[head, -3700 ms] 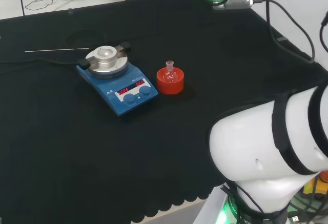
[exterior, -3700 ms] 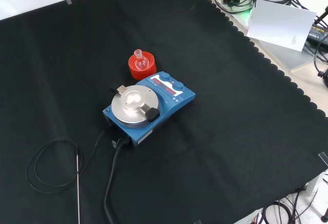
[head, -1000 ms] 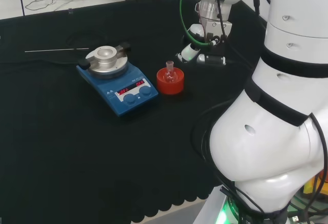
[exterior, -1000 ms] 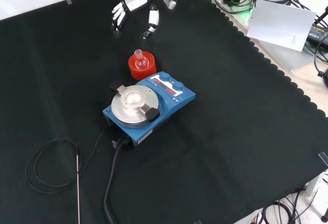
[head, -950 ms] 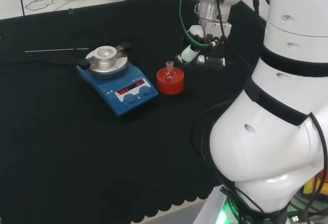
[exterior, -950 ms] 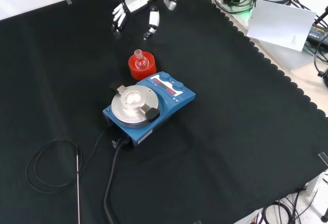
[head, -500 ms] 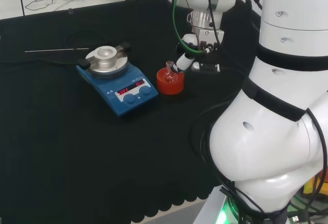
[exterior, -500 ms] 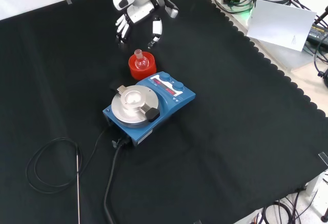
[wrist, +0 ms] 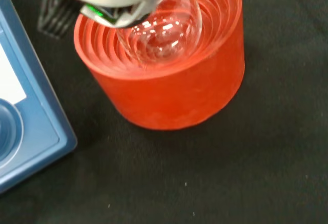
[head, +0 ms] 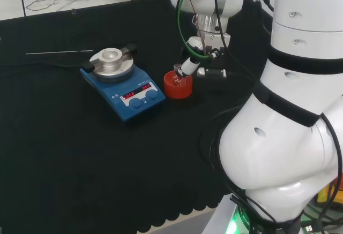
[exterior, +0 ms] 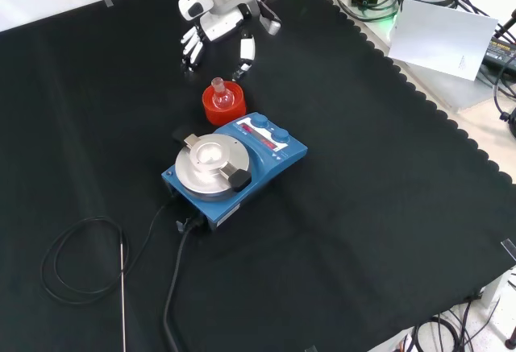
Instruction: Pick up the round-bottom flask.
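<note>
A bench under black cloth [exterior: 363, 175] carries a blue stirrer plate [exterior: 234, 165] and, just off its far corner in the front view, a red ribbed stand [exterior: 223, 106]. The small clear round-bottom flask [exterior: 220, 93] sits upright in that stand. The hand [exterior: 216, 28] hangs just beyond it with fingers [exterior: 191, 44] and thumb spread apart, holding nothing.

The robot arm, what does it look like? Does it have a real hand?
The arm is made of big, round, glossy white links with black bands at the joints. A green cable and black cables loop along it. At its end sits a hand like a person's, white with black parts and dark fingertips.
</note>
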`<control>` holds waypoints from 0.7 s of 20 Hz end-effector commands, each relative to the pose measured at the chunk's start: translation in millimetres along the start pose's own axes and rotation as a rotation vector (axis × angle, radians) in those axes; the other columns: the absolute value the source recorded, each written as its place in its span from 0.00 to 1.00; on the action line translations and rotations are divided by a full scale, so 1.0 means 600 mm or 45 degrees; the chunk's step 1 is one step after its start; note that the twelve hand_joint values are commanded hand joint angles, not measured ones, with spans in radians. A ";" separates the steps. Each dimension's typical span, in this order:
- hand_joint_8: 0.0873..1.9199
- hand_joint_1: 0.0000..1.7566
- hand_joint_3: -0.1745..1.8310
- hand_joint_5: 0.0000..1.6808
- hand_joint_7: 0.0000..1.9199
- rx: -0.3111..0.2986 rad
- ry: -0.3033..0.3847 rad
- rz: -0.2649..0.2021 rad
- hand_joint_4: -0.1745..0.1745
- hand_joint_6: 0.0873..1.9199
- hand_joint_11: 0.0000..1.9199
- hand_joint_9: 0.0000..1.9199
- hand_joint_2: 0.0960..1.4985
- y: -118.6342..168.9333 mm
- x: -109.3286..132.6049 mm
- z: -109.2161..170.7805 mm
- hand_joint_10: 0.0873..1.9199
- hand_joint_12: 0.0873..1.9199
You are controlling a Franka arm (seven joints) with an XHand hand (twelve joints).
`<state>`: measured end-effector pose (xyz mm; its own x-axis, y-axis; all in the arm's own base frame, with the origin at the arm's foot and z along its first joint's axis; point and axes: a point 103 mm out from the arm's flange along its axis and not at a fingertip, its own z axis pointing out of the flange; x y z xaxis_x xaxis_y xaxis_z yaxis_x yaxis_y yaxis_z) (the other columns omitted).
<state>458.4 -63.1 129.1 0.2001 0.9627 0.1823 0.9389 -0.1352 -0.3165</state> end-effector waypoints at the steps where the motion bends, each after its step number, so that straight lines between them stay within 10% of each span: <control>1: 0.35 0.50 0.42 0.34 0.15 -0.056 0.007 -0.008 0.30 0.08 0.12 0.25 0.32 0.008 0.001 -0.001 0.32 0.71; 14: 0.35 0.51 0.44 0.32 0.15 -0.062 -0.031 -0.026 0.28 0.24 0.13 0.26 0.31 0.025 0.006 0.020 0.32 0.70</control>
<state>467.8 -63.7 115.2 0.1754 0.9688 0.1753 0.9533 -0.1226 -0.2760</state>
